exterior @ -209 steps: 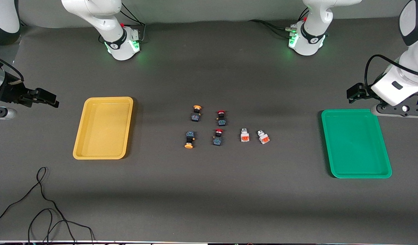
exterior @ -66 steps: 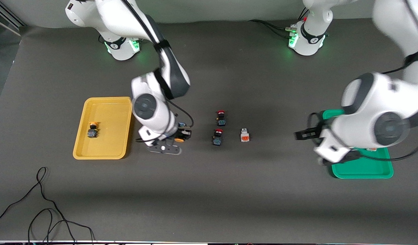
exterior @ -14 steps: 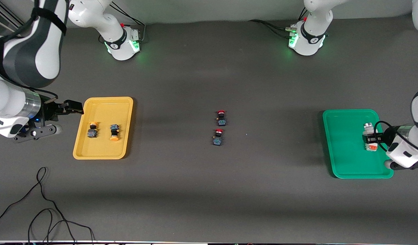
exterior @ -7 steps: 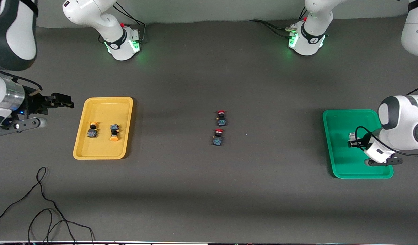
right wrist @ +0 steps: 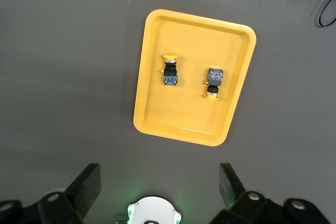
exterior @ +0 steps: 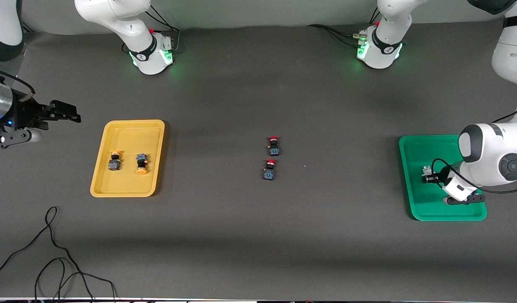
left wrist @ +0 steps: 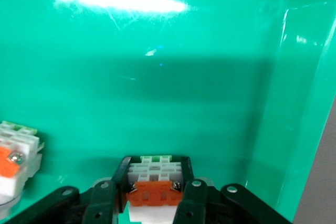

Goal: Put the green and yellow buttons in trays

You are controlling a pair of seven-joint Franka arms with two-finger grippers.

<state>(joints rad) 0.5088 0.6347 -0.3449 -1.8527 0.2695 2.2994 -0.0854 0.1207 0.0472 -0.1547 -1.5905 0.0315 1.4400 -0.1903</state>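
The left gripper (exterior: pixel 427 176) is low inside the green tray (exterior: pixel 422 147), its fingers clamped on a silvery-white button with an orange-red block (left wrist: pixel 154 188). From the front that button shows only as a pale speck at the fingertips; the left wrist view shows its ribbed white body and orange block plainly, and also a second white-and-orange button (left wrist: pixel 13 158) lying just beside it on the tray floor (the arm hides that one from the front camera).

The right gripper (exterior: pixel 67 115) hangs over bare table at the right arm's end, beside the yellow tray (exterior: pixel 128 191), fingers spread wide and holding nothing. Its wrist view looks down on that tray from above, with both orange-yellow capped buttons lying in it: one (right wrist: pixel 170 70) and the other (right wrist: pixel 214 81), near each other but apart.

Only the front view shows the two red-capped switches (exterior: pixel 273 145) (exterior: pixel 269 169) on the table between the trays.

No writing can be read on anything.
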